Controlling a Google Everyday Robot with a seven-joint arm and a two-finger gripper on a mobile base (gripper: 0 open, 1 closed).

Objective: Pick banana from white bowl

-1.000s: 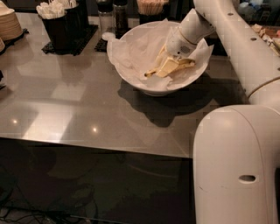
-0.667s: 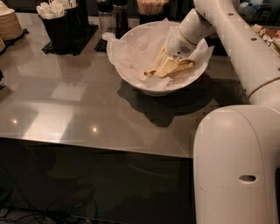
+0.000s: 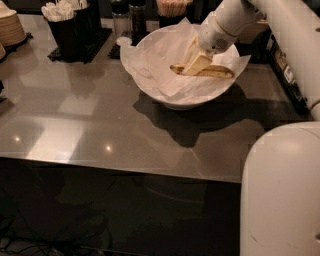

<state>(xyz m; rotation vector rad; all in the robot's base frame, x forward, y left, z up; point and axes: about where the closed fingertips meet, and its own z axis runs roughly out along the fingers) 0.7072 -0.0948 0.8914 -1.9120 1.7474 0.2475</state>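
The white bowl (image 3: 175, 100) stands on the grey table at the upper middle, lined with crumpled white paper (image 3: 155, 55). The banana (image 3: 217, 72), dull yellow with dark streaks, lies nearly level over the paper in the bowl's right half. My gripper (image 3: 196, 64) reaches down from the upper right into the bowl. Its pale fingers (image 3: 199, 61) are closed on the banana near its left half. The banana's left tip (image 3: 174, 67) sticks out past the fingers.
A black holder with white utensils (image 3: 67, 22) stands at the back left, next to a stack of tan plates (image 3: 10, 27). Shakers (image 3: 127, 15) and a cup of sticks (image 3: 175, 7) stand behind the bowl. My white body (image 3: 282, 190) fills the lower right.
The banana has gone from tilted down-left to nearly level and sits a little higher in the bowl, with the gripper's fingers on it. The bowl has not moved.
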